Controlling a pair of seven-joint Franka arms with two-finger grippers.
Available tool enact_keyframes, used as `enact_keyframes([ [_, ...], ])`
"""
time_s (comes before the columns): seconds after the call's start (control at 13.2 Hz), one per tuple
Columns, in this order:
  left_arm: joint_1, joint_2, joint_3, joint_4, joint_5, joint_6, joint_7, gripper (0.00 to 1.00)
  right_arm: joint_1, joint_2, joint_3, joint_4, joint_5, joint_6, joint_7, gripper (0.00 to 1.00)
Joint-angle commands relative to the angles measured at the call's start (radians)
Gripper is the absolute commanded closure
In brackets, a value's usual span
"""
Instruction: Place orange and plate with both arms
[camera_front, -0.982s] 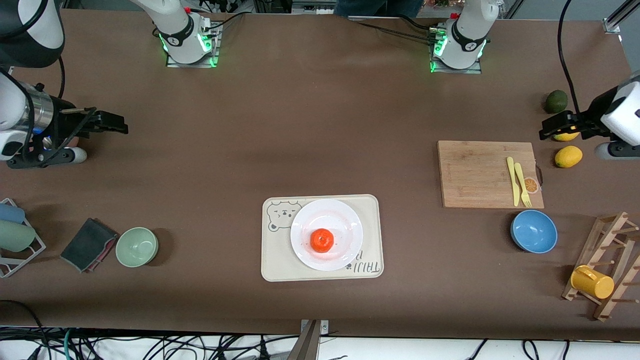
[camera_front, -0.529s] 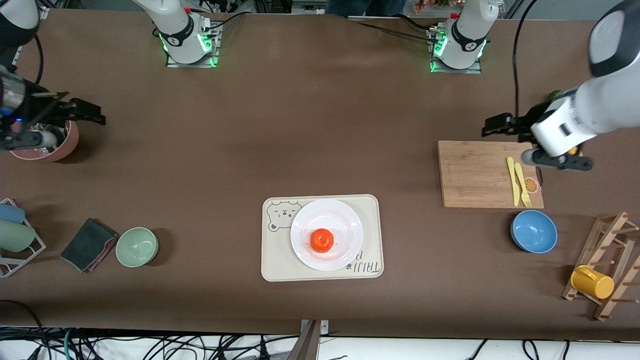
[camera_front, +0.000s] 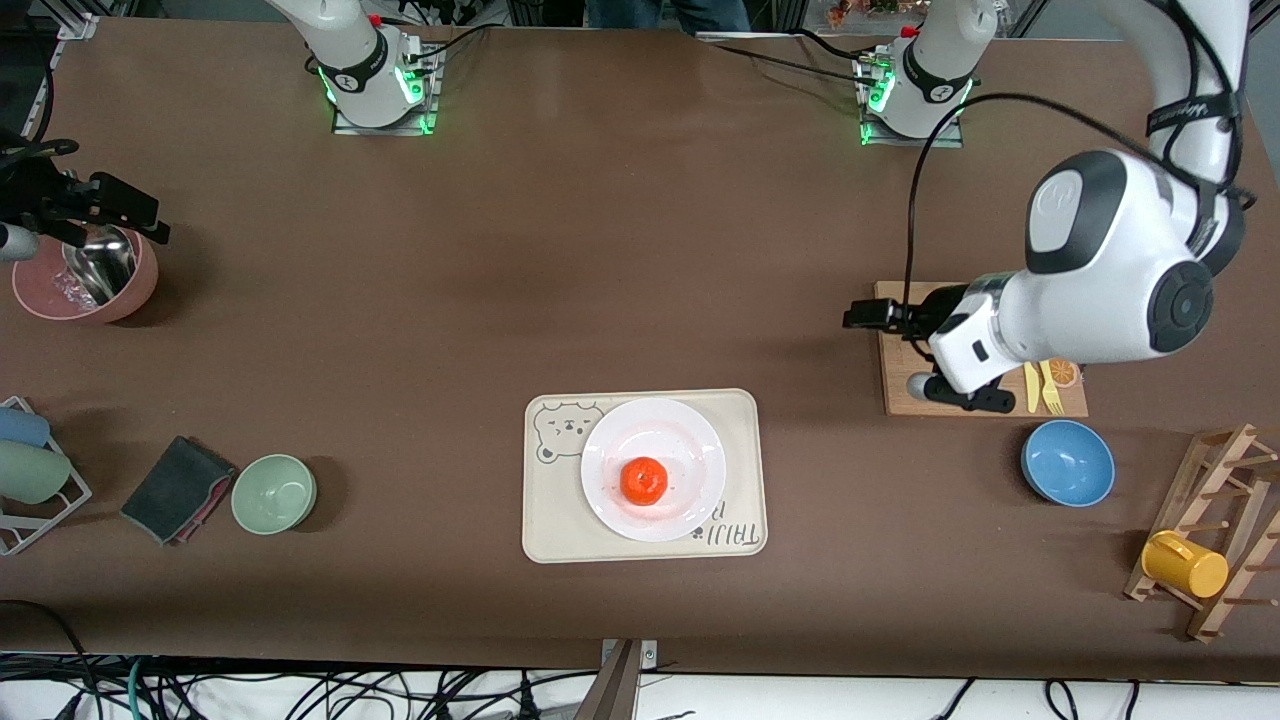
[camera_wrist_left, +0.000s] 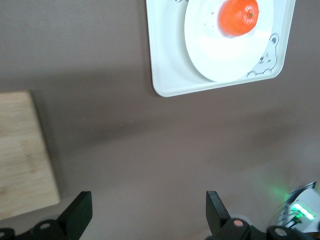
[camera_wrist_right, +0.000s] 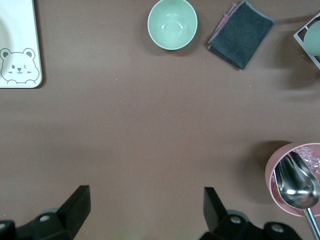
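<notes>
Front view: the orange (camera_front: 644, 480) sits on the white plate (camera_front: 690, 440) on the bear-print tray (camera_front: 545, 530) at six o'clock, untouched. The left gripper (camera_front: 868, 316), jaws spread and empty, has swung in over the cutting board (camera_front: 905, 395) at three o'clock; the right gripper (camera_front: 125, 210), also spread, has pulled back over the pink bowl (camera_front: 140, 285) at nine — looks finished.

A brown table (camera_front: 600, 250) fills the frame. Directly on it: a cream tray (camera_front: 560, 520) at lower centre, a wooden cutting board (camera_front: 900, 390) at centre right with a blue bowl (camera_front: 1067, 462) just below it, and a wooden rack (camera_front: 1215, 540) in the lower right corner. Along the picture's left edge – a pink bowl (camera_front: 120, 295), a wire rack (camera_front: 45, 505), a dark folded cloth (camera_front: 175, 488) and a pale green bowl (camera_front: 273, 493).
</notes>
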Motion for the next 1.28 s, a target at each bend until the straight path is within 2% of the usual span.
enact_keyframes([
  [0.0, -0.006, 0.076, 0.005, 0.021, -0.092, 0.07, 0.005, 0.0, -0.016, -0.025, 0.02, -0.032, -0.016, 0.021, 0.006, 0.0],
  [0.3, -0.03, 0.168, 0.005, 0.015, -0.25, 0.182, 0.006, 0.0, -0.017, -0.025, 0.035, -0.029, -0.018, 0.019, 0.005, 0.0],
  [0.45, -0.052, 0.191, 0.003, 0.004, -0.26, 0.244, 0.005, 0.0, -0.017, -0.025, 0.037, -0.029, -0.018, 0.021, 0.005, 0.0],
  [0.68, -0.067, 0.193, 0.005, 0.003, -0.263, 0.246, 0.002, 0.0, -0.017, -0.025, 0.037, -0.029, -0.018, 0.019, 0.005, 0.0],
  [1.13, -0.061, 0.184, 0.011, 0.003, -0.235, 0.214, 0.003, 0.0, -0.017, -0.025, 0.04, -0.028, -0.018, 0.021, 0.005, 0.0],
  [1.21, -0.058, 0.177, 0.014, 0.012, -0.194, 0.177, 0.003, 0.0, -0.017, -0.025, 0.04, -0.028, -0.018, 0.021, 0.005, 0.0],
])
